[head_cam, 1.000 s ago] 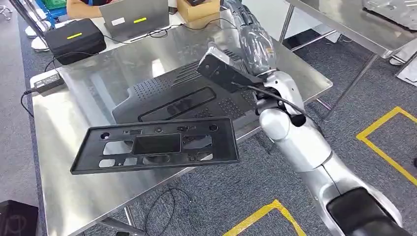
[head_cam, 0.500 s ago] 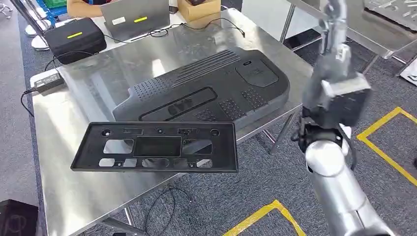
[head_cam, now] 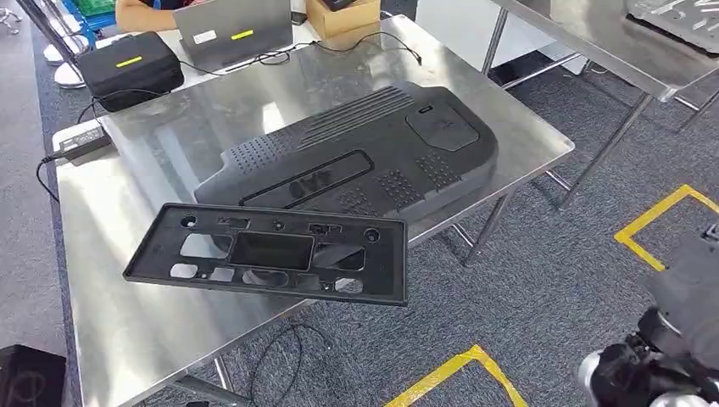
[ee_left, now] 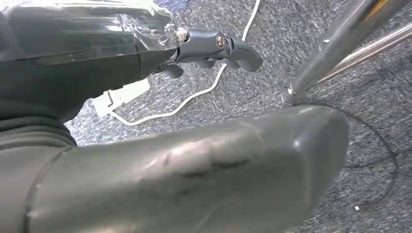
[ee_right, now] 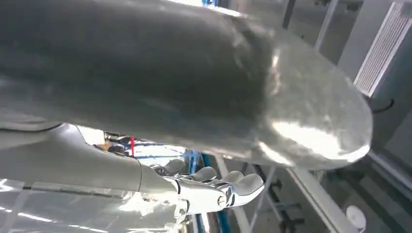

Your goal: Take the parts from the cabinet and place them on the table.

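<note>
A large black ribbed cover (head_cam: 356,153) lies flat on the steel table (head_cam: 136,331). In front of it, a flat black frame panel (head_cam: 271,254) with several cut-outs lies slightly askew, its near right corner over the table's front edge. No hand touches either part. My right arm (head_cam: 670,365) hangs low at the right, away from the table. In the right wrist view my right hand (ee_right: 170,87) holds nothing, its fingers (ee_right: 228,187) apart from the thumb. My left hand (ee_left: 170,170) hangs over the carpet near a table leg (ee_left: 330,53), fingers (ee_left: 228,46) spread and empty.
At the table's far end stand a black case (head_cam: 129,68), a laptop (head_cam: 233,30), a cardboard box (head_cam: 339,13) and a power adapter (head_cam: 80,140). A person's arm (head_cam: 144,10) is behind them. A second steel table (head_cam: 610,38) stands at right. Yellow tape (head_cam: 670,254) marks the carpet.
My right arm has swung off the table, out to the right and down to the lower right corner. The frame panel has tilted slightly, left end up, right corner down.
</note>
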Robot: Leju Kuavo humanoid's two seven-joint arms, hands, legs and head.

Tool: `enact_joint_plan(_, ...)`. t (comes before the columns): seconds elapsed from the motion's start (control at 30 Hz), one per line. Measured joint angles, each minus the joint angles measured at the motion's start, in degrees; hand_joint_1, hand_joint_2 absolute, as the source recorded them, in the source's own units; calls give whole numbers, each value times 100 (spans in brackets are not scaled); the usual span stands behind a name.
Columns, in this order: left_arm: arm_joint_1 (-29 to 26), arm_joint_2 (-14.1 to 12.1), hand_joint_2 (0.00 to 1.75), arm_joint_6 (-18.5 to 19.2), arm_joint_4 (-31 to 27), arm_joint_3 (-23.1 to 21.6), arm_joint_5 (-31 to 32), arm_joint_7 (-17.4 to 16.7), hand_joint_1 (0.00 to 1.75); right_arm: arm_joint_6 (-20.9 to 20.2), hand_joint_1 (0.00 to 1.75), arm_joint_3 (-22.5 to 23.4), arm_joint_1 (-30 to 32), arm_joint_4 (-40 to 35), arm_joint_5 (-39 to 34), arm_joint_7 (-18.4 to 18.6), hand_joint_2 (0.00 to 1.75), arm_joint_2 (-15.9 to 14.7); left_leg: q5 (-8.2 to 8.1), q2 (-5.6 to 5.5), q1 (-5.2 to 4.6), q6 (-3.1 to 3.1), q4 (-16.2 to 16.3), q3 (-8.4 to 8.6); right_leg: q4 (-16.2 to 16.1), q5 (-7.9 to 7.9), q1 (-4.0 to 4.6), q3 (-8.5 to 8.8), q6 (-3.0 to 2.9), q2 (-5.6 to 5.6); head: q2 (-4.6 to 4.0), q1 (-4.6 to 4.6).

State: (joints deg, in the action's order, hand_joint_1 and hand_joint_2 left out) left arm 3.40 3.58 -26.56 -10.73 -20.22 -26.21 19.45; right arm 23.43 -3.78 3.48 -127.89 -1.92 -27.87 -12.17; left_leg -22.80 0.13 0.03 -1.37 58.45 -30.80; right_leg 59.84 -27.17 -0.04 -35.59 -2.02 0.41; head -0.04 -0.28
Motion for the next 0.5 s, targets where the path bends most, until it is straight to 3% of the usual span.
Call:
enact_joint_plan(0.37,36,-15,0,98,0,35,-20,98,0,-199,0,339,408,-164,-291,-116,0,210,1,-2,0,0,0,6,1,-1,-2,8,2,-9,2,4)
enact_joint_plan(0.5,41,-59,0,111,0,35,-7,98,0,-317,0,367,421,-162,-376,-183,0,317,-11,1,-29,30,26,0,-6,8,-30,7,22,-13,2,-24)
